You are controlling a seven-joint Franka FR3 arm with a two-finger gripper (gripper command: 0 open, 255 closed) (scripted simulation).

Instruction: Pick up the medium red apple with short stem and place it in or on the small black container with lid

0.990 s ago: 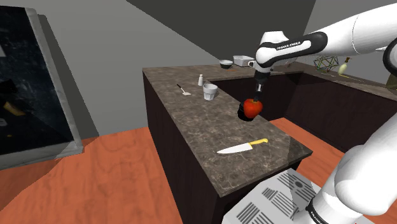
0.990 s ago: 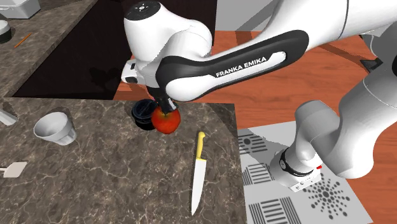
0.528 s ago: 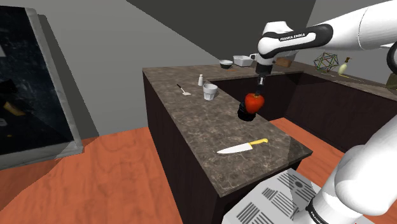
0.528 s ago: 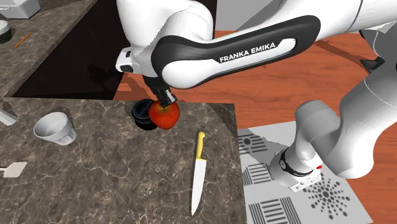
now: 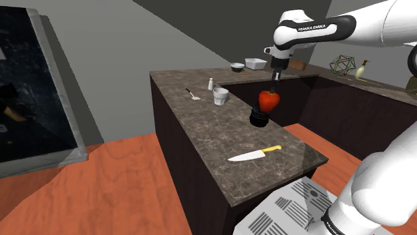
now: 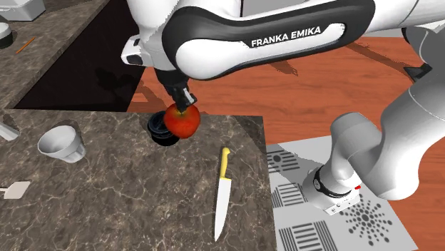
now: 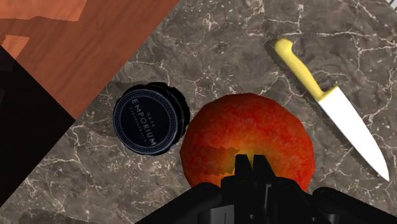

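"What is sitting on the dark marbled counter [image 5: 220,133]?"

"A yellow-handled knife [image 5: 254,155] and a white cup [image 5: 220,96] are resting there, and the small black container [image 7: 148,119] is standing near the counter's edge with its lid on."

"And the red apple [image 7: 248,143]?"

"It is hanging in the air over the counter, just beside the container, between it and the knife."

"What is the gripper [image 7: 252,167] doing?"

"Its jaws are pinching nearly together on the apple's top, holding it up."

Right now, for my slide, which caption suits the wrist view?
Gripper holds a red apple over the marbled counter, next to a black lidded container and a yellow-handled knife.
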